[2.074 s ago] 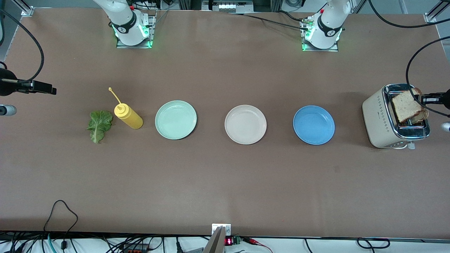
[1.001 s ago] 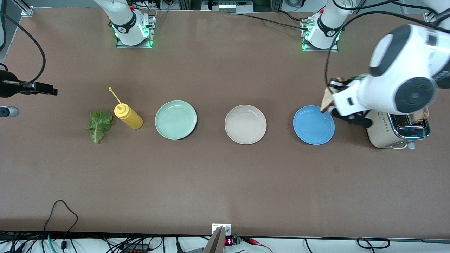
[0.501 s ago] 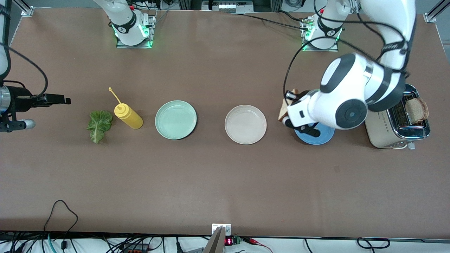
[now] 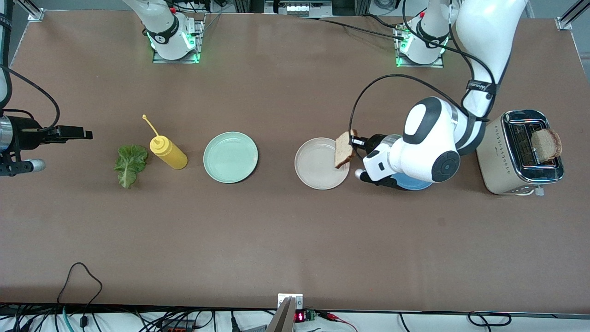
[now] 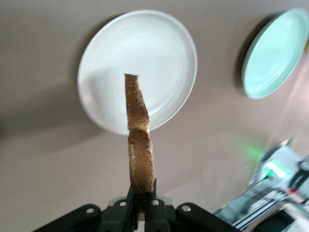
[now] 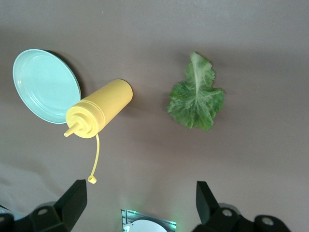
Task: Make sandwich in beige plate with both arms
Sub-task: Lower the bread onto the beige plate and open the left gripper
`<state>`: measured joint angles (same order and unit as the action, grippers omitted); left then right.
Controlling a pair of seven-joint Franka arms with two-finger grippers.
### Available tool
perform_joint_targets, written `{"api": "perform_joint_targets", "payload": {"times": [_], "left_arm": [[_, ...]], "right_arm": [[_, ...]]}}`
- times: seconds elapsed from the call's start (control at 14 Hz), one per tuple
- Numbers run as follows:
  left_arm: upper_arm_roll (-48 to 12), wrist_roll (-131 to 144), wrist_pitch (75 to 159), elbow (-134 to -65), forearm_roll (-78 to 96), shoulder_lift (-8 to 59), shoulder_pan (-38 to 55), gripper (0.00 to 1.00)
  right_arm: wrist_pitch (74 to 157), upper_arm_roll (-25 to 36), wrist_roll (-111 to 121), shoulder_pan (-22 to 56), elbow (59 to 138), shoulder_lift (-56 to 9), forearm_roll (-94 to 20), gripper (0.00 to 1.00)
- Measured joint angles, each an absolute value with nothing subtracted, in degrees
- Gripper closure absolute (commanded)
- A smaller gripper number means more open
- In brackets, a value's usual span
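I've got the left pincer (image 5: 141, 207) clamped on a bread slice (image 4: 343, 149), held on edge over the rim of the beige plate (image 4: 313, 163), at the side toward the blue plate (image 4: 417, 184). Plate itself sits mid-surface btwn the green plate (image 4: 230, 157) and the blue one. 2nd slice (image 4: 546, 143) sticks up from the toaster (image 4: 500, 154) at the left arm's end. Right pincer (image 6: 140, 200) is spread wide, holding nothing, up over the surface (image 4: 276, 240) near the lettuce leaf (image 4: 130, 164) and mustard bottle (image 4: 168, 152).
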<state>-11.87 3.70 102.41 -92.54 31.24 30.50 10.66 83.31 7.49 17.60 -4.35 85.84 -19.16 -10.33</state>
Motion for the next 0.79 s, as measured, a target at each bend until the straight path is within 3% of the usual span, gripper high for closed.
{"api": "perform_joint_targets", "payload": {"times": [0.43, 0.79], "left_arm": [[-11.96, 3.81, 116.08, -95.05, 38.35, 33.63, 15.15, 0.99], [-11.74, 4.06, 118.28, -96.1, 42.17, 35.0, 16.28, 0.99]], "right_arm": [[83.32, 7.3, 17.78, -4.26, 85.83, -19.16, -10.4, 0.0], [83.31, 7.21, 17.82, -4.2, 85.84, -19.19, -10.41, 0.0]]}}
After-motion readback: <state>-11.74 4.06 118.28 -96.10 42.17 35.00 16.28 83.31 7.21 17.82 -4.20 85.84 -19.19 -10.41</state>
